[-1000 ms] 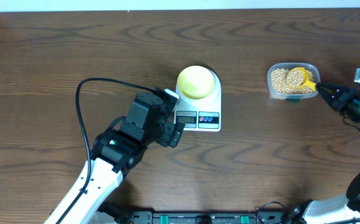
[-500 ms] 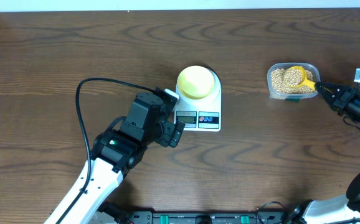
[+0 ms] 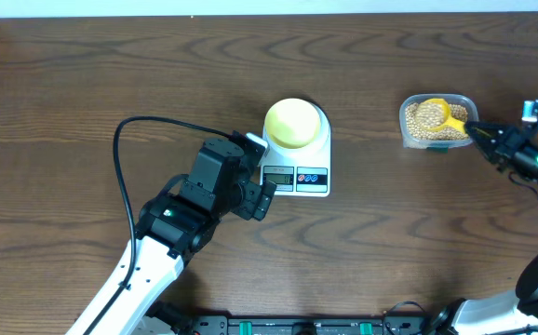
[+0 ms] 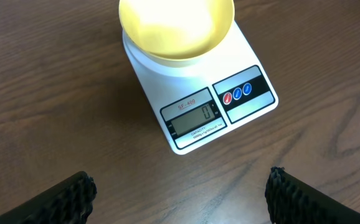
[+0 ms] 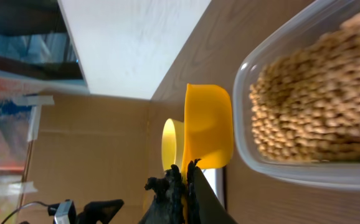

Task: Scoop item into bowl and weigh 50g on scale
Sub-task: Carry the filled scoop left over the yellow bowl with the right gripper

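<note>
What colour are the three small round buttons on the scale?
A red button and two blue buttons on the white scale; clearest in the left wrist view.

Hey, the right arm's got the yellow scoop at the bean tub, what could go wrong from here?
1. The scoop, pinched by its handle in the right gripper, looks loaded with beans; the bowl sits well across the table, so some may roll off on the way.
2. The left gripper hangs open close by the scale, which reads zero; a nudge might upset the reading.
</note>
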Action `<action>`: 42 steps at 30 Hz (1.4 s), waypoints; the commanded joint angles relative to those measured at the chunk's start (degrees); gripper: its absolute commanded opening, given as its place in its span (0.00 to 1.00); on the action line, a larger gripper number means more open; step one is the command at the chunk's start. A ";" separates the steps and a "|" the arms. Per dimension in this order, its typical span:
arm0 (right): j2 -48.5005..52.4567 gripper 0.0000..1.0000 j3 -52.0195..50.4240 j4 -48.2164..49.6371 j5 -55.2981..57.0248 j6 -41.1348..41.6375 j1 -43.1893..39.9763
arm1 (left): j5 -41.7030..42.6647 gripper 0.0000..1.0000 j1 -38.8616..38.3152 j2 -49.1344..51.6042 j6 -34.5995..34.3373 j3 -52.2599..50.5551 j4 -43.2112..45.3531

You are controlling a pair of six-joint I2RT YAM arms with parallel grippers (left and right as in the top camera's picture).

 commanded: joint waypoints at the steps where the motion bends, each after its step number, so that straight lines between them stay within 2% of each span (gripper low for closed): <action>1: 0.52 0.01 -0.28 0.35 -2.58 2.45 2.73 | -0.52 0.89 0.24 0.33 -0.48 0.00 0.17; 9: 0.52 0.01 -0.28 1.03 -1.92 5.25 9.68 | -0.52 0.89 0.24 0.33 -0.48 0.00 0.17; 23: 0.50 0.01 -0.28 14.78 1.07 20.50 20.74 | -0.50 0.89 0.24 0.33 -0.48 0.00 0.17; 42: 0.50 0.01 -0.28 24.92 8.98 30.18 34.69 | -0.50 0.89 0.24 0.33 -0.48 0.00 0.17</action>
